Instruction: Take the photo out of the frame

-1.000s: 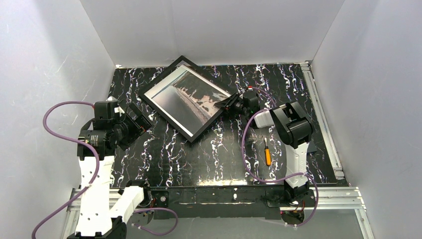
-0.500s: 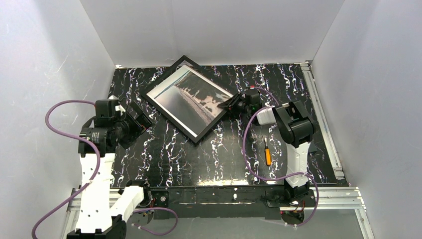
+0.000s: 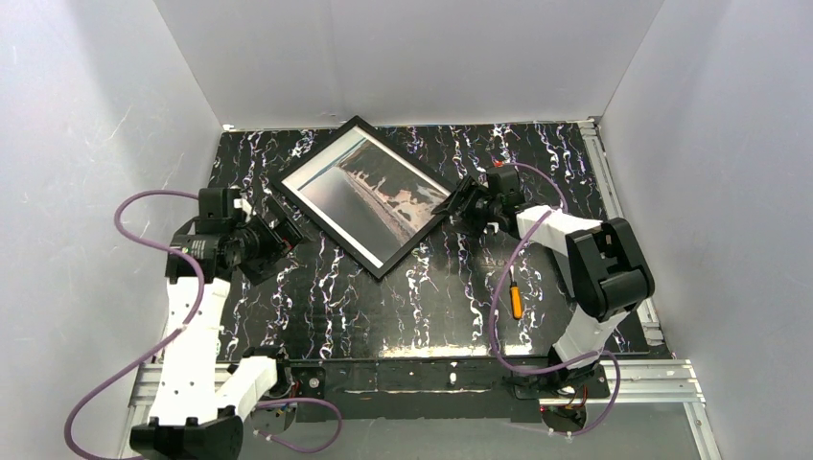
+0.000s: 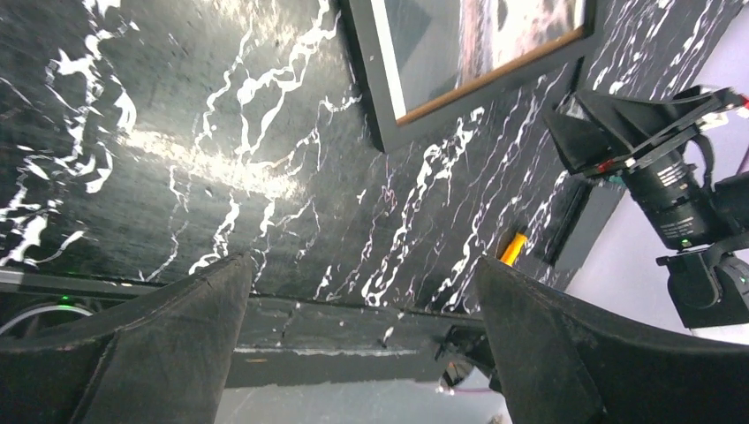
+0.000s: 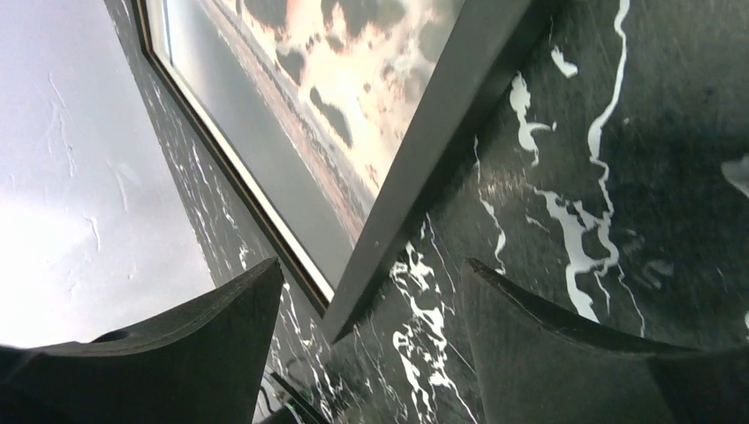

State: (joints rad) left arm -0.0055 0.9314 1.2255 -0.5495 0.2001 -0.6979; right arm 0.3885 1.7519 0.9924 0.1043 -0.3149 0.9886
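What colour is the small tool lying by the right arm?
The tool has an orange handle; top external view shows it best.

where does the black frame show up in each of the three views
top external: the frame lies tilted like a diamond, upper centre.
left wrist: top centre, only two corners and three borders in view.
right wrist: top to centre, a wide border running diagonally down to a corner between the fingers.
shared landmark: the right gripper, open beside the frame's corner, shows in all three.

Plain white walls (image 3: 412, 57) enclose a black tabletop (image 3: 383, 307) veined with white marbling.
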